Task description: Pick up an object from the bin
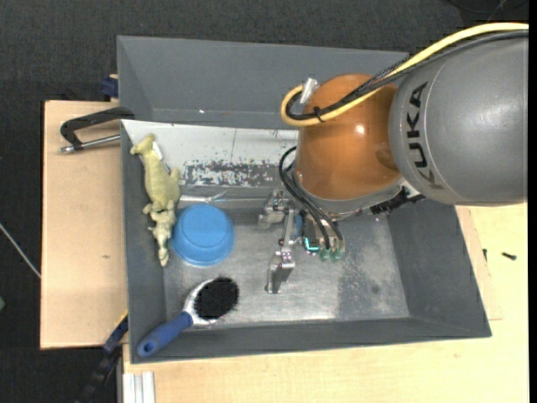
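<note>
My gripper (278, 238) hangs below the orange cover over the middle of the bin floor. Its two metal fingers stand apart, open, with only bare floor between them. A blue round cup (202, 234) lies to its left, a short gap away. A brush (195, 310) with a black bristle head and a blue handle lies toward the front left corner. A pale green toy dinosaur (159, 196) stretches along the left wall, beside the cup.
The arm and its orange cover hide the bin's right rear part. Bare floor shows in front of the gripper and to the right, up to the sloping right wall.
</note>
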Controlling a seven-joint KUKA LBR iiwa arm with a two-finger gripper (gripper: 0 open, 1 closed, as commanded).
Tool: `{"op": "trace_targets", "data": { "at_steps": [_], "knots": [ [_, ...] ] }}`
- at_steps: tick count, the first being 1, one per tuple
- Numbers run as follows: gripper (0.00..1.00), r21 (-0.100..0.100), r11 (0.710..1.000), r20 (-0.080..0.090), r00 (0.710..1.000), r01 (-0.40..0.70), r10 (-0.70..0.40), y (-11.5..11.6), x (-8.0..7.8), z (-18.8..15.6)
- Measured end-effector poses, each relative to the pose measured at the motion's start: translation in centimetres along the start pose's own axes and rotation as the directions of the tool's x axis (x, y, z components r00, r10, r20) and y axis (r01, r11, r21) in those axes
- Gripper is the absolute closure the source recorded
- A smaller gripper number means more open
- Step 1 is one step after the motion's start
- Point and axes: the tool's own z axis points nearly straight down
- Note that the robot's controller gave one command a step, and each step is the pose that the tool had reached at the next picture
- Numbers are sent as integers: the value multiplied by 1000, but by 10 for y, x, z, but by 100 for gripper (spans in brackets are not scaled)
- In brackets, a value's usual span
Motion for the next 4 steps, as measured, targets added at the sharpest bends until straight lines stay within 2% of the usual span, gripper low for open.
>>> {"op": "trace_targets", "data": {
  "at_steps": [1, 2, 3, 4],
  "knots": [
    [0, 4, 998, 3, 998, 62, -62, 51, -18, 116],
    [0, 2, 998, 21, 998, 66, -66, 53, -5, 123],
    [100, -2, 998, 23, 997, 67, -67, 55, -5, 124],
    [100, 7, 924, 15, 924, 382, -382, -63, -6, 44]
  ]
}}
